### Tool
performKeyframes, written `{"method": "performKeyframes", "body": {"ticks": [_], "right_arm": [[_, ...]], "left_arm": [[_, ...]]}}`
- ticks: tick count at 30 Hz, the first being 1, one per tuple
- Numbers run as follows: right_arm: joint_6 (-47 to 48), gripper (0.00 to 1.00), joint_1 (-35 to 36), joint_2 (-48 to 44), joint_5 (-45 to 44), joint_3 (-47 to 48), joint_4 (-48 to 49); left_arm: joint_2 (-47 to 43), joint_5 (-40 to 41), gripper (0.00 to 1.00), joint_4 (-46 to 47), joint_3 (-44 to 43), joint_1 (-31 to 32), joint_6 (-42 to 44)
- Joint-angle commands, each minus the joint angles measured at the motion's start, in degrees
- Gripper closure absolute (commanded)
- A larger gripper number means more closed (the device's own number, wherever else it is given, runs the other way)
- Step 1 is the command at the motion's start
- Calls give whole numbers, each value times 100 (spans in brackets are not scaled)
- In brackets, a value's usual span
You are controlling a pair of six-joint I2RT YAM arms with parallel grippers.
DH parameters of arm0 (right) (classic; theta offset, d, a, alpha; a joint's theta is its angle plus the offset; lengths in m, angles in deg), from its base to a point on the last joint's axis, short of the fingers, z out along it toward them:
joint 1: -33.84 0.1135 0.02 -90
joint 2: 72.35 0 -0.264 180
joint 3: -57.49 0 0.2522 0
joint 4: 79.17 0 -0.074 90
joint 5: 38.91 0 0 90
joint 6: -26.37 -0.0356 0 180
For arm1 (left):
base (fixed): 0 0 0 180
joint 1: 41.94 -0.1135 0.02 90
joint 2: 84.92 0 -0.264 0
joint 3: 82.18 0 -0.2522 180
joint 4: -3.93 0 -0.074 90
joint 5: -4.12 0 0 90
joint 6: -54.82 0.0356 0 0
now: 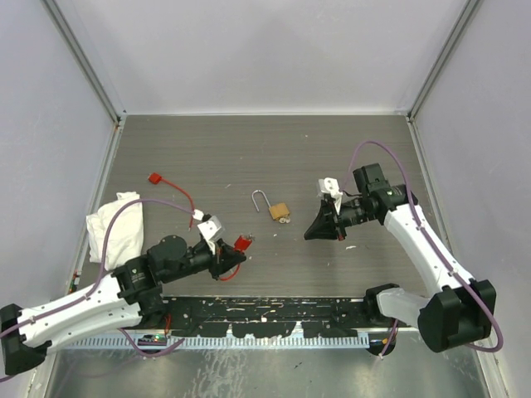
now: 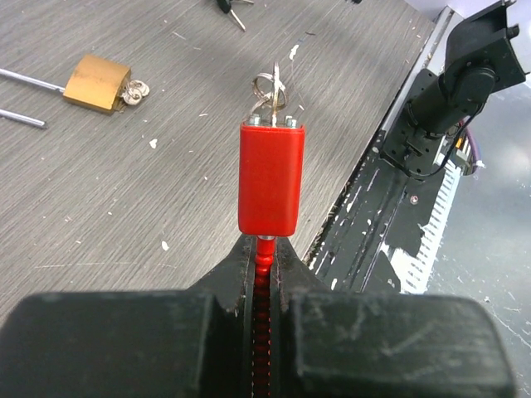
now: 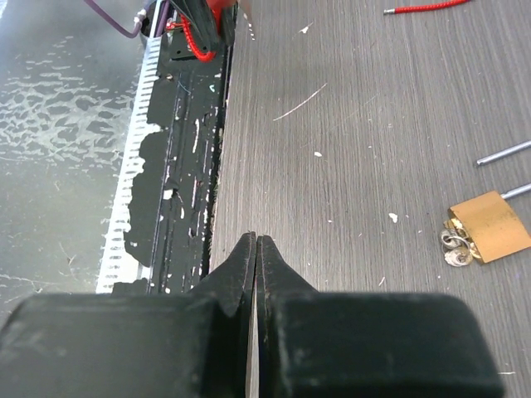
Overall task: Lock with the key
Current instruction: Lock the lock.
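Observation:
A red padlock (image 2: 270, 178) juts out ahead of my left gripper (image 2: 264, 240), which is shut on the ribbed red cable coming from the lock's near end. A silver ring (image 2: 270, 84) with thin blades sits at the lock's far end. The key (image 2: 231, 8), dark-headed with a thin silver blade, lies on the table at the top edge of the left wrist view. From above, the left gripper (image 1: 235, 253) and the red padlock (image 1: 242, 243) are left of centre. My right gripper (image 3: 255, 239) is shut on nothing, well above the table; from above the right gripper (image 1: 309, 235) stands right of a brass padlock (image 1: 279, 211).
The brass padlock (image 3: 489, 225) lies with its shackle (image 1: 260, 199) swung open and a small silver ring (image 3: 455, 249) at its base. A white cloth (image 1: 116, 225) lies at the left. A red cable with a tag (image 1: 154, 177) trails across the table. A black strip (image 1: 265, 311) lines the near edge.

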Motion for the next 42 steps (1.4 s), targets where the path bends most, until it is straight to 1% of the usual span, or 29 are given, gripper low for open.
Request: {"method": "performKeyframes", "body": {"ticks": [1, 7, 9, 13, 18, 23, 28, 31, 35, 38, 42], "right_arm": [[-137, 99, -10, -403, 37, 182, 75], [-122, 99, -15, -646, 56, -203, 102], [-117, 99, -14, -611, 19, -190, 54], [-114, 99, -11, -554, 57, -112, 26], [-100, 99, -10, -435, 62, -28, 18], [-6, 99, -9, -528, 56, 61, -55], [177, 99, -9, -482, 75, 13, -132], [255, 99, -14, -459, 71, 23, -196], [276, 99, -9, -503, 53, 3, -221], [464, 99, -9, -552, 110, -54, -323], [541, 99, -14, -456, 159, -154, -212]], "left_arm": [[193, -88, 100, 759, -149, 11, -176], [410, -112, 100, 1479, 220, 14, -593], [420, -149, 100, 1712, 356, 13, -673], [330, -238, 100, 1219, 139, 16, -579], [74, -181, 100, 1073, 149, 16, -292], [78, -239, 100, 568, -85, 16, -219], [91, -118, 100, 900, 130, 15, -355], [124, -48, 100, 938, 137, 21, -345], [160, -24, 100, 973, 114, 14, -235], [205, -38, 100, 1027, 128, 15, -123], [320, -61, 100, 980, 171, 14, -19]]}}
